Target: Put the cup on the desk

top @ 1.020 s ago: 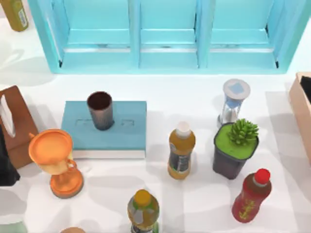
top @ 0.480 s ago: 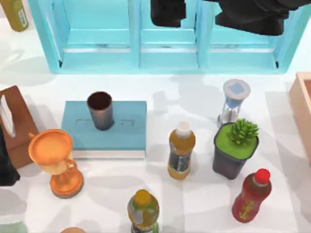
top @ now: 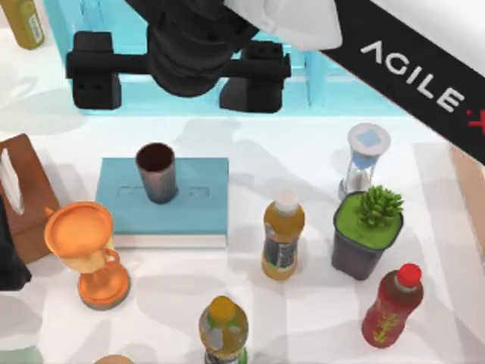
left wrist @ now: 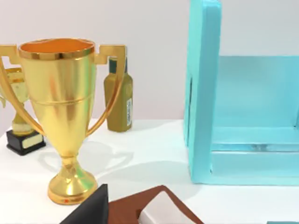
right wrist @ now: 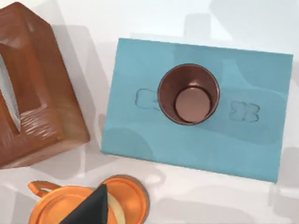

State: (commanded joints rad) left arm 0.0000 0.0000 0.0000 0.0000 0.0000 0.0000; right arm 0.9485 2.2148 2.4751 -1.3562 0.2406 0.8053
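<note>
Since half a second ago, the right arm has come much further over the table, and its right gripper (top: 178, 76) now hangs high over the turquoise shelf (top: 45, 30), behind the cup (top: 157, 172). Its two fingers (top: 95, 80) stand wide apart and hold nothing. The cup stands upright on the light-blue book (top: 197, 201), which lies on the desk (top: 303, 318) at the left side, near the orange trophy cup (top: 83, 246) and the brown tissue box (top: 26, 193). From the right wrist camera the cup (right wrist: 188, 94) is seen straight from above, its dark inside visible. The left arm stays parked at the left edge; whether its fingers are apart or together I cannot tell.
</note>
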